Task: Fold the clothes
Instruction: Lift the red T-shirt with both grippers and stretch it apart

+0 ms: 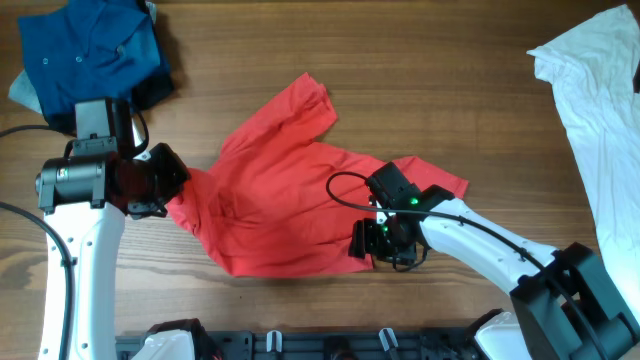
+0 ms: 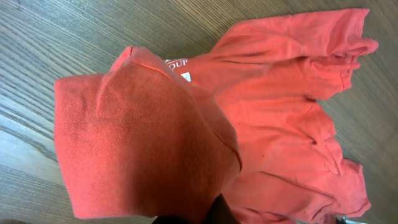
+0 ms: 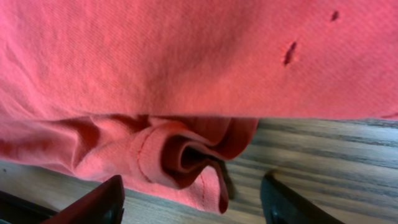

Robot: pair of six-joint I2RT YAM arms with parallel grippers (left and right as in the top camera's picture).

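T-shirt (image 1: 290, 190) lies crumpled in the middle of the table (image 1: 450, 100), one sleeve (image 1: 300, 100) flared toward the far side.

Your left gripper (image 1: 172, 185) is clamped on the shirt's left end, with cloth bunched up and draped over it (jaws hidden under fabric in the wrist view). Your right gripper (image 1: 365, 245) has its jaws apart and nothing in them. Its fingers (image 3: 102, 199) straddle a rolled-under fold (image 3: 180, 155) of hem lying on the wood.

Step in hand, my read: get the shirt flat before any fold. To do it well:
- Drop the right low so one finger slides under that rolled fold. Take only the edge layers, not a fistful.
- Pull the two grips apart, level and just clear of the table, so the body tensions and the tucked hem unrolls.
- Don't lift high, or the sleeve will likely flop over.
- Stay off the blue garments (image 1: 90, 50) behind the left arm and the white garment (image 1: 590, 90) far right.

Writing: the left wrist view shows white print (image 2: 177, 63) ending in "OUP", the rest hidden under the bunch. The pale patch just beside it is too small to read. No brand I can make out.
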